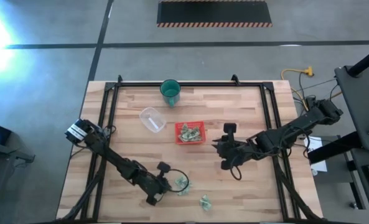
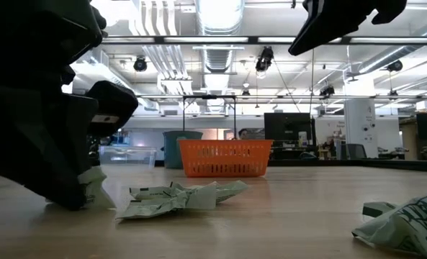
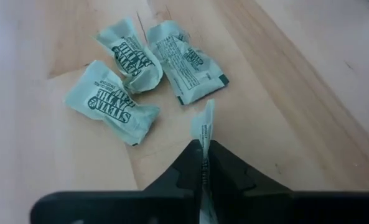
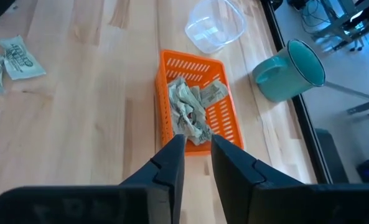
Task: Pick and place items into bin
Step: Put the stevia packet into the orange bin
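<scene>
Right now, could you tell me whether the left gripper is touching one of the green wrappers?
Touching. The left wrist view shows the left gripper shut on a pale-green wrapper, pinched between its fingers, while three other wrappers lie apart on the table.

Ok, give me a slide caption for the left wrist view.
Left gripper pinches one pale-green packet edge-on, three more packets lying on the wooden table beyond.

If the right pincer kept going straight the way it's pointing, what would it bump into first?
Most likely the red tray, which already holds wrappers. The right pincer, nearly shut and empty, points straight at its near rim in the right wrist view. How high it hangs above the table is unclear, so it might pass over the rim.
</scene>
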Controlling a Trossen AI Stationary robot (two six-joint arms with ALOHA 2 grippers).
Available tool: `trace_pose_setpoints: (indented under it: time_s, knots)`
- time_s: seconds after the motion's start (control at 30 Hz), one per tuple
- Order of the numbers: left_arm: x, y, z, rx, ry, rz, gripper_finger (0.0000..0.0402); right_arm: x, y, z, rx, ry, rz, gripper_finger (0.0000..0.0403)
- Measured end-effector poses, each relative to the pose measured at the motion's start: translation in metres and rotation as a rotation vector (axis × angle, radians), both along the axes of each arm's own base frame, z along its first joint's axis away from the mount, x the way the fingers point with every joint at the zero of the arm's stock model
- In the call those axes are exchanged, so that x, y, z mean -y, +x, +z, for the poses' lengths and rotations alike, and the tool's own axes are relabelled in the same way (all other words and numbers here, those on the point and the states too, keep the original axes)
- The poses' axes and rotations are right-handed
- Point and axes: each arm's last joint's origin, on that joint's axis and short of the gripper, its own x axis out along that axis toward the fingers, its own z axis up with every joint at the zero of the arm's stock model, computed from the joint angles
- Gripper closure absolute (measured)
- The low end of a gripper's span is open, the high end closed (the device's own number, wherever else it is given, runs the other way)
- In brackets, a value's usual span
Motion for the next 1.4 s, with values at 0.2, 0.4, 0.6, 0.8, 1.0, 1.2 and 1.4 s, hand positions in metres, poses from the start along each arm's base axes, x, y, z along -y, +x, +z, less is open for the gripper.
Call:
trace_pose_setpoints:
  time_s: [0.2,0.4,0.6,0.8,1.0,1.2,1.4]
  knots:
    - [-0.01,-0.003,0.012,0.033,0.176,0.069,0.0394,0.0,-0.001,0.0,-0.008,-0.003,0.0,0.0338]
    - [-0.032,-0.003,0.039,0.115,0.297,0.118,0.0394,0.0,-0.002,-0.002,-0.02,0.005,-0.008,0.0338]
    - [-0.063,0.004,0.065,0.186,0.366,0.16,0.0393,-0.003,-0.004,-0.002,-0.02,0.014,-0.007,0.0341]
    - [-0.102,0.016,0.076,0.198,0.437,0.237,0.0393,-0.006,-0.006,-0.002,-0.025,0.011,0.007,0.0341]
    - [-0.146,0.026,0.078,0.186,0.463,0.37,0.0393,-0.009,-0.008,-0.003,-0.034,0.006,0.021,0.0345]
    - [-0.171,0.035,0.084,0.252,0.353,0.364,0.0393,-0.009,-0.008,-0.003,-0.036,0.006,0.023,0.0346]
    - [-0.183,0.042,0.082,0.307,0.329,0.387,0.0393,-0.009,-0.008,-0.003,-0.035,0.009,0.02,0.0346]
